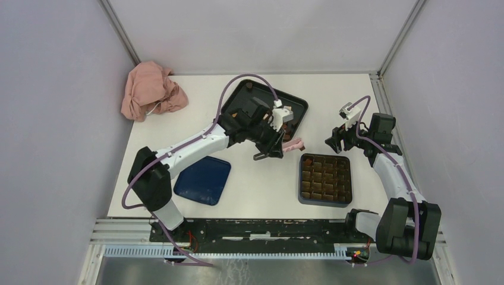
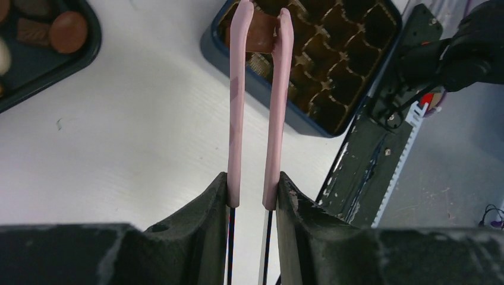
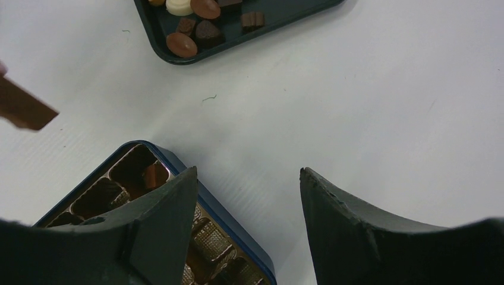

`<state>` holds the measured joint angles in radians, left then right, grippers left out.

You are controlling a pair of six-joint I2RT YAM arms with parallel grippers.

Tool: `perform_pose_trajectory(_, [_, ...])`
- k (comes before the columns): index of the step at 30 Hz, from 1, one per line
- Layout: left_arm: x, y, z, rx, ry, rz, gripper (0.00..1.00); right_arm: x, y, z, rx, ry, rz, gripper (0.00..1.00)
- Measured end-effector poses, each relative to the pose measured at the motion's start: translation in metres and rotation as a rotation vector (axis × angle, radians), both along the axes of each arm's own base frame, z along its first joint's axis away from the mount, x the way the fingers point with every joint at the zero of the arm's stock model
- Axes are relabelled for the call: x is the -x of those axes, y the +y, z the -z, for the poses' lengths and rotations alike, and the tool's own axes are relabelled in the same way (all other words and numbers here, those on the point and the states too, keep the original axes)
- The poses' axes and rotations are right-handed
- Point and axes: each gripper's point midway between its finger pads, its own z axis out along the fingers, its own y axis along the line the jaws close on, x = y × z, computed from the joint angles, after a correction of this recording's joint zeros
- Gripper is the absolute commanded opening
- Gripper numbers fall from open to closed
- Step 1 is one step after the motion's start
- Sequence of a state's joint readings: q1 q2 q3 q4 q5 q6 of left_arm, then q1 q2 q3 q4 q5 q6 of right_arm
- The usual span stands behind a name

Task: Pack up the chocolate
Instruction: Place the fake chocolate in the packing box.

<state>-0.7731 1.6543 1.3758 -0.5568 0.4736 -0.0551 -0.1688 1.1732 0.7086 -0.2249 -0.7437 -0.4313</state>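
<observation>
Nearest us, a grey metal rail with a black mounting plate [image 1: 255, 228] runs along the table's near edge and carries both arm bases. Beyond it spreads the matt white tabletop [image 1: 261, 190], plain but for a few small flecks.

On it, left of centre, a dark blue rounded-square lid [image 1: 203, 180] lies flat. Right of centre sits the dark blue square box with a brown grid insert [image 1: 325, 179]. In one cell at its edge we see a small brown square piece [image 3: 154, 175].

Just past the box, the left gripper [image 2: 252, 190] is clamped narrowly on the handle end of the long pale pink plastic tongs [image 2: 238, 101]. The tong tips pinch a flat brown chocolate piece [image 2: 260, 32] in the air by the box's far left corner. We cannot tell whether it hangs over the box or just beside it.

The right gripper [image 3: 246, 178] hovers beyond the box's far right corner, its jaws spread wide over bare tabletop.

Farther back lies the black rounded rectangular tray [image 1: 297, 105], with the left arm reaching across its near side. The loose chocolates [image 3: 181, 44] rest in it: dark brown, tan and cream-white, oval, round and square.

At the far left corner sits a crumpled pink cloth [image 1: 151, 90]. Plain pale grey wall panels [image 1: 255, 29] close the table in on three sides, with slanting aluminium posts [image 1: 122, 32] at the far corners.
</observation>
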Motion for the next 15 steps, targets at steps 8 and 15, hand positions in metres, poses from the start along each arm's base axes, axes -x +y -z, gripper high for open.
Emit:
perform_pose_trajectory(8, [0.022,-0.041,0.015,0.01,0.022,0.029,0.1,-0.005,-0.013,0.004,0.027,0.002,0.084,0.8])
perform_pose_trajectory(15, [0.033,-0.063,0.044,-0.057,0.029,0.031,0.1,-0.012,-0.03,0.005,0.054,0.013,0.202,0.83])
